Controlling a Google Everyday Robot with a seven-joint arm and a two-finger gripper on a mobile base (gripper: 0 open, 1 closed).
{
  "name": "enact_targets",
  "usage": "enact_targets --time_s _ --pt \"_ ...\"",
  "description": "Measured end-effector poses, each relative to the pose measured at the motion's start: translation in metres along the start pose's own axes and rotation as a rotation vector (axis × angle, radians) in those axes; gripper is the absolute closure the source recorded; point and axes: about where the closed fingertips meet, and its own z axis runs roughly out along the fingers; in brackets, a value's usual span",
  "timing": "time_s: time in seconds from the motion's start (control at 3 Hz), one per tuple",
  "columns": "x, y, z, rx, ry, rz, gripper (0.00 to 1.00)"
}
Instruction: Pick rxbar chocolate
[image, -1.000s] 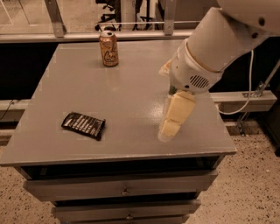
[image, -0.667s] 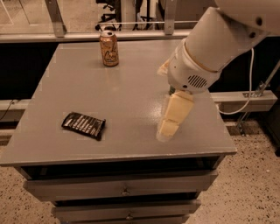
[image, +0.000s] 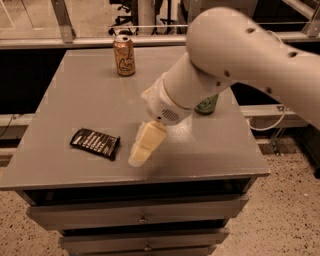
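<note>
Warm amber indoor light is falling on the grey table (image: 90, 100), seemingly from overhead, and is lighting its top evenly. The gripper (image: 141, 150) is hovering near the front edge, casting a soft shadow just beneath itself. The white arm (image: 240, 55) is glowing brightly. The orange-gold can (image: 124, 55) by the back edge is catching a faint sheen. The drawers (image: 140, 217) are sitting in dimness.

I see a smooth white arm (image: 240, 55) with small dark holes. Perforated grille (image: 170, 116) at its end; cream claw (image: 138, 156) over the worktop (image: 75, 95).
</note>
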Motion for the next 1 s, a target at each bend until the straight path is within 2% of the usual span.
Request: enact_targets --time_s 0.67,1.0 --pt "-0.031 0.001 0.062 -0.034 -0.096 0.023 0.00" --pt "-0.040 0.007 0.077 -0.026 -0.126 0.043 0.01"
